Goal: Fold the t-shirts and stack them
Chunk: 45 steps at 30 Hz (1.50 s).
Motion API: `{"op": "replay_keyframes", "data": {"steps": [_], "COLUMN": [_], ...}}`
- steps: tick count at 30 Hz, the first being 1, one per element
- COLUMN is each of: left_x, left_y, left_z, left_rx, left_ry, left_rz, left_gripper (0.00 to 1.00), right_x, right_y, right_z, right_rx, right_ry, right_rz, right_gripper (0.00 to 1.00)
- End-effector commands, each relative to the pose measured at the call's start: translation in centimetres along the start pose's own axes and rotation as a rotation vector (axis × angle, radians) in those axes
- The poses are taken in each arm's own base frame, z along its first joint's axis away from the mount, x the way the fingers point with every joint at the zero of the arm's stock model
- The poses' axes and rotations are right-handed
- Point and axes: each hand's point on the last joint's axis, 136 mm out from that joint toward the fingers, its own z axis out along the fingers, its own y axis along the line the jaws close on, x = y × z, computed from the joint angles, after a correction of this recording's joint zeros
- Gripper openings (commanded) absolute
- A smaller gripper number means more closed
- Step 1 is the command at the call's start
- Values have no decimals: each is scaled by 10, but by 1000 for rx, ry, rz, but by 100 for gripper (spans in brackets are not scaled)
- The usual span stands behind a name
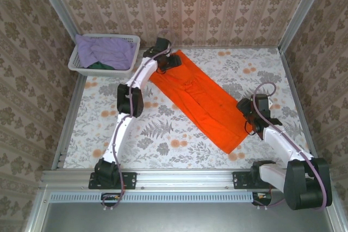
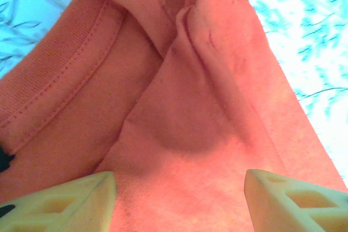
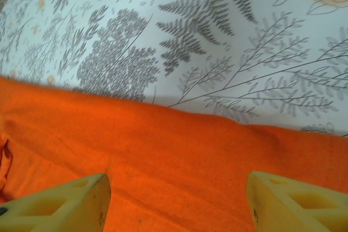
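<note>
One floral table (image 1: 163, 134) carries one orange t-shirt (image 1: 201, 99), a long strip lying diagonally at centre. One white basket (image 1: 76, 67), upper left, holds one lavender t-shirt (image 1: 106, 50) and one dark green t-shirt (image 1: 100, 66). Left gripper (image 2: 179, 180) and right gripper (image 3: 179, 183), both spread open, sit at the strip's ends.

The orange t-shirt (image 1: 201, 101) is lying diagonally across the bench (image 1: 163, 134), leaving open surface along both long sides. The white lattice basket (image 1: 76, 67) is occupying the far-left corner.
</note>
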Motion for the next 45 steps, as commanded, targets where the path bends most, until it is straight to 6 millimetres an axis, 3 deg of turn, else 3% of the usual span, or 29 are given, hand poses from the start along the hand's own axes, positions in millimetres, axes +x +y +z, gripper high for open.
{"op": "replay_keyframes", "data": {"steps": [1, 4, 7, 10, 12, 15, 17, 25, 28, 34, 41, 45], "left_x": [-21, -40, -55, -58, -49, -27, -2, 81, 110, 144, 149, 146], "left_y": [-39, -73, -109, -125, -125, -110, -89, 16, 53, 98, 114, 117], "left_z": [-9, -43, -96, -149, -177, -217, -235, -303, -315, -321, -308, -291], "left_rx": [195, 275, 324, 319, 292, 235, 192, -86, -140, -210, -233, -223], "left_ry": [-54, -111, -166, -202, -218, -271, -281, -364, -390, -373, -312, -260], "left_rz": [79, 132, 201, 223, 221, 180, 128, -43, -119, -204, -237, -242], "left_gripper": [68, 74, 84, 90, 95, 99, 100, 100, 100, 100, 100, 100], "right_x": [-5, 15, 55, 94, 116, 139, 149, 192, 211, 264, 320, 344], "right_y": [30, 61, 81, 78, 71, 58, 50, 27, 24, 51, 95, 119], "right_z": [-3, -8, -13, -19, -24, -26, -23, -3, 3, -7, -31, -32], "right_rx": [-33, -78, -118, -98, -96, -75, -47, 82, 97, 34, -17, -45], "right_ry": [-2, 87, 265, 413, 495, 566, 590, 685, 721, 735, 728, 737], "right_rz": [-103, -227, -335, -439, -473, -499, -508, -513, -473, -426, -421, -385], "right_gripper": [65, 62, 57, 50, 47, 42, 40, 36, 37, 36, 39, 42]}}
